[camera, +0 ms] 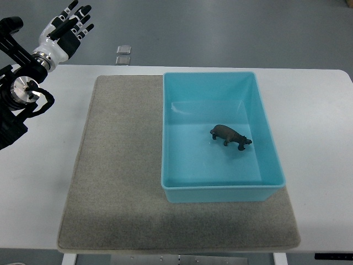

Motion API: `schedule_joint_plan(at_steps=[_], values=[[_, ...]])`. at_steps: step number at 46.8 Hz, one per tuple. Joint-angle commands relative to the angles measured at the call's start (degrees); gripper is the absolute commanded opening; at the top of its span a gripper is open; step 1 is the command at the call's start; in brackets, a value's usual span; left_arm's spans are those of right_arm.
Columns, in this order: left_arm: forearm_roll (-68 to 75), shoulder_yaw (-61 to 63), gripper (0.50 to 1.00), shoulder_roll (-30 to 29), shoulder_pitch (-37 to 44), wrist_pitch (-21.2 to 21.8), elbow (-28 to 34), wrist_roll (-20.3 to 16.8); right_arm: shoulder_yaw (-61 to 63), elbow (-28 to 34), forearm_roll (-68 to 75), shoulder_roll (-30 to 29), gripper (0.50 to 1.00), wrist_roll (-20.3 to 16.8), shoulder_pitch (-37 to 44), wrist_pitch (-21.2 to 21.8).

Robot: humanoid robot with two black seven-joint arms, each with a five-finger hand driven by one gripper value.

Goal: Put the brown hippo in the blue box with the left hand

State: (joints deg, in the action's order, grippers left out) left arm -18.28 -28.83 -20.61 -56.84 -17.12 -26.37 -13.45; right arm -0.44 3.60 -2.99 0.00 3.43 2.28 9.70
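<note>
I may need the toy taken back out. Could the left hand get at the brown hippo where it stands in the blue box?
Probably yes: the blue box is open-topped, the brown hippo stands alone inside, and the left hand holds nothing.

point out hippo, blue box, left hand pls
brown hippo (230,134), top view, on its back.
blue box (264,131), top view, on its right wall.
left hand (68,27), top view, on the palm.
</note>
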Motion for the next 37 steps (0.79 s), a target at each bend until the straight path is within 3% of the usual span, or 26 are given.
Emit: schedule_joint_plan(at_steps=[1, 16, 37], values=[[0.08, -0.53, 1.000, 1.09, 0.59, 0.69, -0.09, -0.09, 0.00, 0.00, 0.00, 0.00, 0.936, 0.00, 0.00, 0.06], [0.00, -2.02, 1.000, 4.26, 2.52, 2.97, -0.09, -0.17, 0.00, 0.00, 0.00, 0.00, 0.936, 0.00, 0.00, 0.06], [0.08, -2.37, 1.000, 4.70, 2.61, 2.62, -0.18, 0.00, 0.00, -0.09, 0.00, 0.00, 0.936, 0.00, 0.18, -0.03]])
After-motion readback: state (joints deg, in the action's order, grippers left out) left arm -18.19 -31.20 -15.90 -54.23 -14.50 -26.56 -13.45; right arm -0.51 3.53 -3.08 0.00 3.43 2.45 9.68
